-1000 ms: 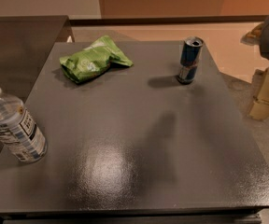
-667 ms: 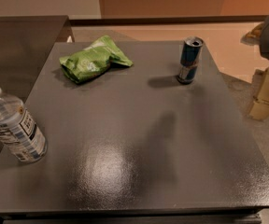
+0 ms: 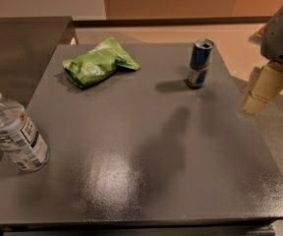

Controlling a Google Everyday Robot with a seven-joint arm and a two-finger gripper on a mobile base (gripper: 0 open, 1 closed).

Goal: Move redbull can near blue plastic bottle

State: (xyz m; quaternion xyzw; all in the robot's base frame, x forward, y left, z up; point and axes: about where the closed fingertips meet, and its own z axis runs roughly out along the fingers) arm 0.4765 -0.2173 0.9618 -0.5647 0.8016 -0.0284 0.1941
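Note:
The redbull can (image 3: 199, 63) stands upright at the far right of the dark grey table (image 3: 146, 146). It is blue and silver with an open silver top. The blue plastic bottle (image 3: 13, 132), clear with a white cap and a white-and-blue label, stands at the table's near left edge. My gripper (image 3: 257, 100) hangs at the right edge of the view, beyond the table's right side. It is to the right of the can, a little nearer to the camera, and apart from it. It holds nothing that I can see.
A crumpled green chip bag (image 3: 98, 63) lies at the far left of the table, about level with the can in depth. A second dark table (image 3: 23, 43) adjoins at the far left. Tan floor lies behind and to the right.

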